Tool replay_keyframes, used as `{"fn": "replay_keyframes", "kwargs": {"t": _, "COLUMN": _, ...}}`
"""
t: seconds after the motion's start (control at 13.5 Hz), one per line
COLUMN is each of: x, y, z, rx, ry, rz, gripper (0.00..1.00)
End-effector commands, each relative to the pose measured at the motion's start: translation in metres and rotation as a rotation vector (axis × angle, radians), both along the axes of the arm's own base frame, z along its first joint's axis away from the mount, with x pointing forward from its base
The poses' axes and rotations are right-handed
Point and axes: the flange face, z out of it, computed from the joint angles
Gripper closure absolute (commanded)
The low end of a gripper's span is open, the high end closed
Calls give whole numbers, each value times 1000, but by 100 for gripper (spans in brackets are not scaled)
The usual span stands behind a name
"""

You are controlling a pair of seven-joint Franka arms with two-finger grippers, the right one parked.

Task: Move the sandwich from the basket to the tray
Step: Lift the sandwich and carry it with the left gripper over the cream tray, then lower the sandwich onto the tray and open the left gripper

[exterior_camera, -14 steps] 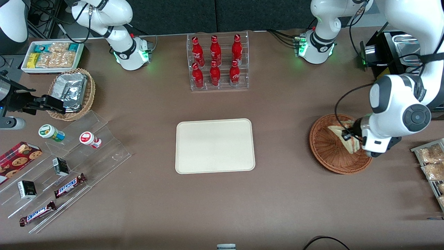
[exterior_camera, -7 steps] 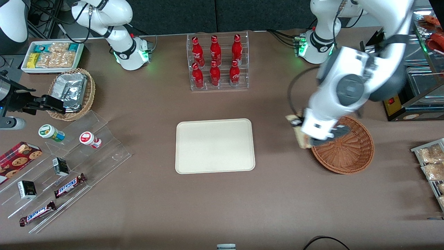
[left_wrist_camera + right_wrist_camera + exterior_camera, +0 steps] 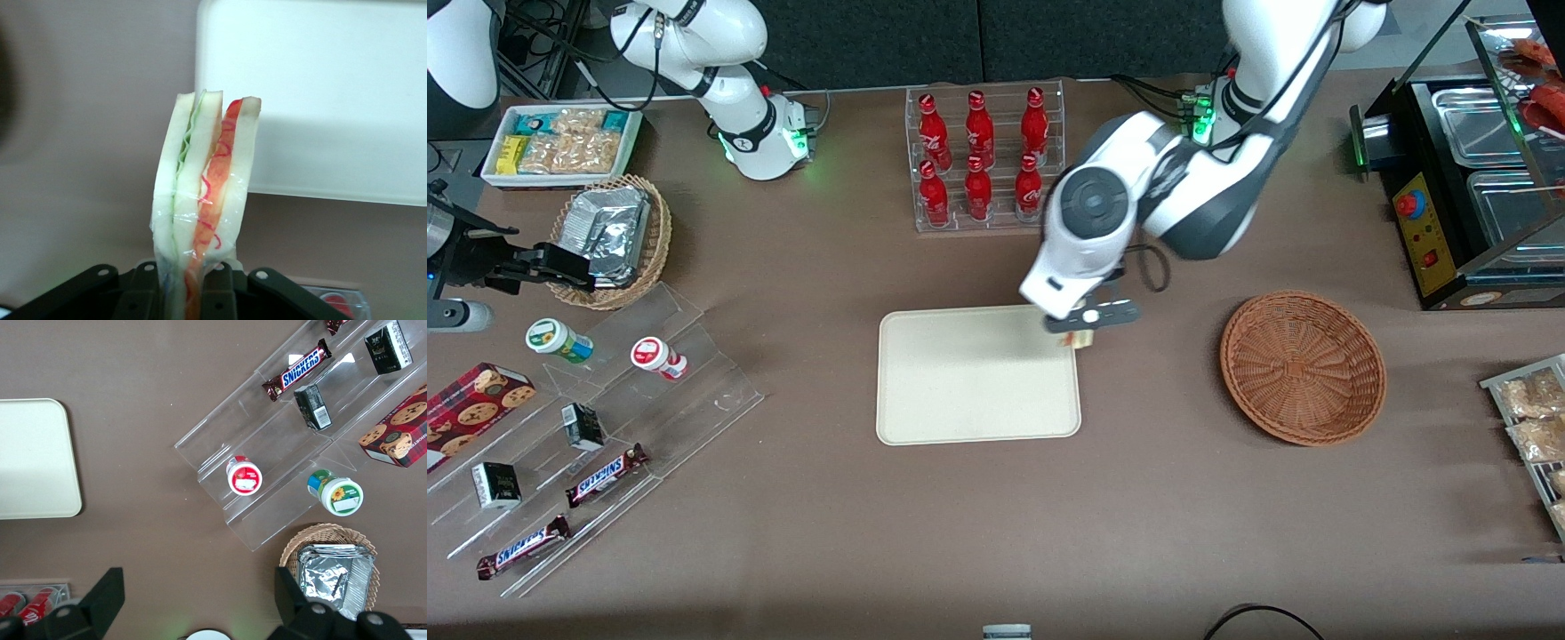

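One sandwich [image 3: 203, 200] stands upright in the gripper [image 3: 188, 283], its fingers [image 3: 143, 287] clamped on the lower end of the wedge; clear wrap covers the pale bread, with green filling along one layer and red along the next. In the front view the gripper [image 3: 1083, 327] hangs just right of center in the frame, over the tray [image 3: 960, 418] at its upper right corner, and only a small pale bit of the sandwich [image 3: 1082, 339] peeks out beneath the black fingers, right at the tray's rim. Both the tray [image 3: 333, 73] and the brown table [image 3: 827, 533] show past the sandwich in the wrist view. Right of the tray in the front view, well apart from the gripper, the basket [image 3: 1303, 366] of reddish-brown wicker sits with nothing in it. Six red bottles stand in a clear rack [image 3: 985, 160] at upper center, farther from the front camera than the tray
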Motion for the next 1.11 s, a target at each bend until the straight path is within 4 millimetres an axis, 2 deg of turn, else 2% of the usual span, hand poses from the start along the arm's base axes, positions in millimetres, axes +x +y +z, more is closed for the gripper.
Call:
{"fn": "replay_keyframes", "kwargs": {"t": 0.0, "x": 20, "y": -42, "z": -25, "rx": -54, "ry": -21, "rz": 10, "gripper": 96}}
{"fn": "replay_keyframes", "kwargs": {"t": 0.15, "x": 22, "y": -65, "z": -52, "rx": -112, "ry": -62, "rz": 7, "gripper": 96}}
{"fn": "replay_keyframes", "kwargs": {"t": 0.37, "x": 26, "y": -86, "z": -93, "rx": -155, "ry": -98, "rz": 5, "gripper": 97}}
{"fn": "replay_keyframes", "kwargs": {"t": 0.59, "x": 38, "y": -97, "z": -135, "rx": -140, "ry": -156, "rz": -2, "gripper": 97}}
{"fn": "replay_keyframes", "kwargs": {"t": 0.66, "x": 34, "y": -105, "z": -147, "rx": -131, "ry": -161, "rz": 2, "gripper": 97}}
{"fn": "replay_keyframes", "kwargs": {"t": 0.81, "x": 29, "y": -108, "z": -166, "rx": -87, "ry": -176, "rz": -7, "gripper": 97}}
{"fn": "replay_keyframes", "kwargs": {"t": 0.96, "x": 12, "y": -119, "z": -186, "rx": -50, "ry": -177, "rz": -26, "gripper": 96}}
{"fn": "replay_keyframes", "kwargs": {"t": 1.03, "x": 12, "y": -118, "z": -191, "rx": -44, "ry": -174, "rz": -18, "gripper": 92}}
